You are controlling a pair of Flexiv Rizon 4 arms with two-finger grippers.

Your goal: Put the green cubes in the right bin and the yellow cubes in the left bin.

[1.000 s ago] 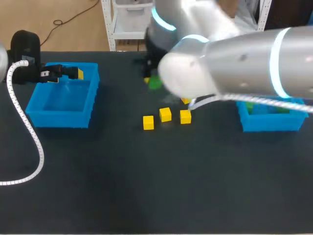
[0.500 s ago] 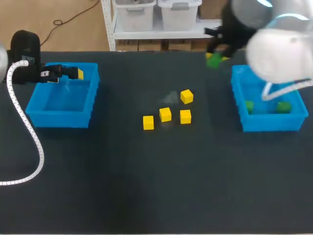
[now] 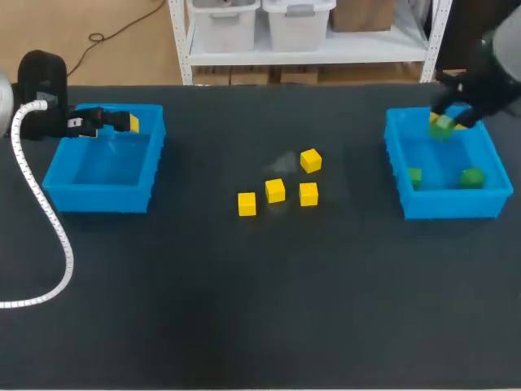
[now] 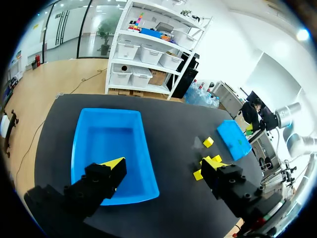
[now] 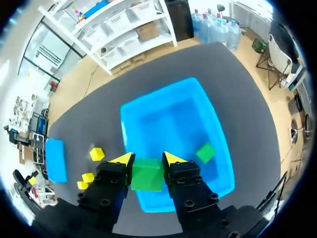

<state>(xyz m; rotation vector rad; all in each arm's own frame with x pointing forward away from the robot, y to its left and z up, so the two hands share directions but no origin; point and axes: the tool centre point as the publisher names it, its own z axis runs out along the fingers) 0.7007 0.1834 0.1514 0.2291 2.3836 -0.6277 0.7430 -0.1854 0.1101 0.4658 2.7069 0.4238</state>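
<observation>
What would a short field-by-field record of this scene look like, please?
right gripper: shut on a green cube, over the right bin
left gripper: open, holding nothing, over the left bin
green cubes in right bin: two
yellow cubes on table: four, between the bins
left bin contents: no cubes visible

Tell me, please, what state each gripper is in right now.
Left gripper: open, holding nothing.
Right gripper: shut on a green cube, above the right bin.
</observation>
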